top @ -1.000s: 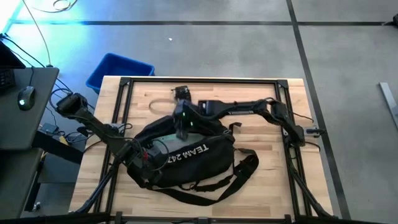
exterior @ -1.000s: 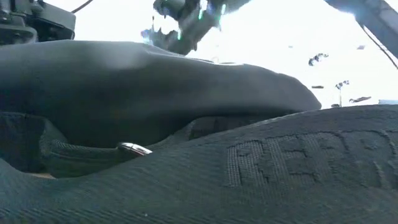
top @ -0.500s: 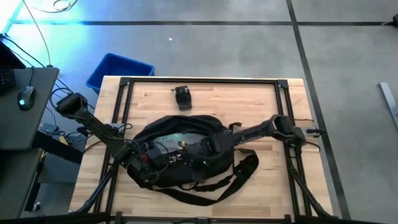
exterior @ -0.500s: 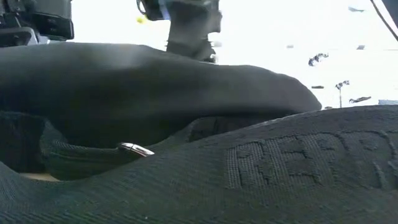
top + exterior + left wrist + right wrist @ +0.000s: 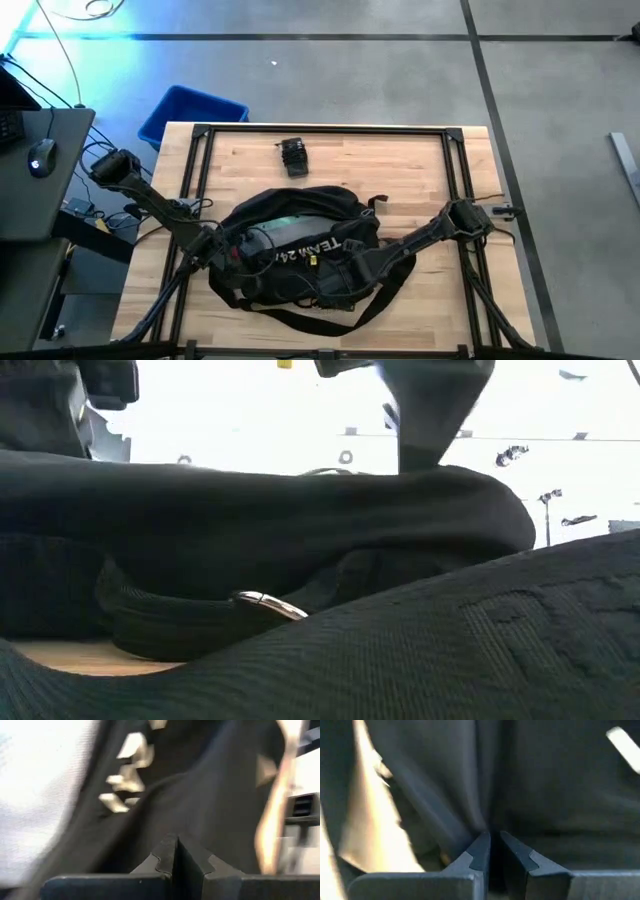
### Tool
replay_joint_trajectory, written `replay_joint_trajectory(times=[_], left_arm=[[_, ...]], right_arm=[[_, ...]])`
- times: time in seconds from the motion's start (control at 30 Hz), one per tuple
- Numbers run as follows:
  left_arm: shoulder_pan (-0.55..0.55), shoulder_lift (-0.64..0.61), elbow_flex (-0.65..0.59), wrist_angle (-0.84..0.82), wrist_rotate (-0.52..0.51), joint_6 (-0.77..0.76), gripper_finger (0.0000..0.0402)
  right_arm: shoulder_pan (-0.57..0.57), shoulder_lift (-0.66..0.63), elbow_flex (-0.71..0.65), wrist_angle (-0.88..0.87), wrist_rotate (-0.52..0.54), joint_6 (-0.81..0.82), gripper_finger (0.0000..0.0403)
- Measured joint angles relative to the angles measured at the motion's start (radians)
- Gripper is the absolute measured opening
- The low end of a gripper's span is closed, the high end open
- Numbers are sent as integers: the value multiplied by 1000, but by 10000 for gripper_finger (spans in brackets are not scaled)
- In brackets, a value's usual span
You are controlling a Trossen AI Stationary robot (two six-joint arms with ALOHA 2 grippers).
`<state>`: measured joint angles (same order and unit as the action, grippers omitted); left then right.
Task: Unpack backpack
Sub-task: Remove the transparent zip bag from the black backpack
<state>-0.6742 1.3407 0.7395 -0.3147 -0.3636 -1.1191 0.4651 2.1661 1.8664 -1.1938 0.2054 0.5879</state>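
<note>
The left gripper (image 5: 222,262) is moving over the left part of the backpack (image 5: 290,225), fingers (image 5: 167,857) shut with nothing in them. The backpack's lying mid-table, straps trailing toward the front. The right gripper (image 5: 352,272) is over its front right side, holding nothing, fingers (image 5: 482,852) nearly closed. A small black object (image 5: 293,156) is sitting near the table's (image 5: 420,170) far edge.

Backpack (image 5: 290,255) lies mid-table (image 5: 420,170), toward the front edge. Small device (image 5: 293,156) sits behind it near the back edge. Bin (image 5: 190,108) off the table's back-left corner.
</note>
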Motion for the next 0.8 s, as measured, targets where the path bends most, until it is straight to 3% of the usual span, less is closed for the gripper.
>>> replay_joint_trajectory(times=[0.2,0.33,0.57,0.7,0.8], left_arm=[[-16,0,0,82,-65,-58,0],[-16,0,0,100,-71,-103,0],[-4,0,0,114,-168,-83,0],[38,0,1,107,-67,-86,0],[63,0,51,12,34,-142,0]], right_arm=[[2,-19,0,-86,125,-66,12],[10,-60,0,-140,126,-34,2],[74,-197,0,-231,255,199,0],[85,-268,0,-201,283,278,0],[73,-293,0,-92,264,184,0]])
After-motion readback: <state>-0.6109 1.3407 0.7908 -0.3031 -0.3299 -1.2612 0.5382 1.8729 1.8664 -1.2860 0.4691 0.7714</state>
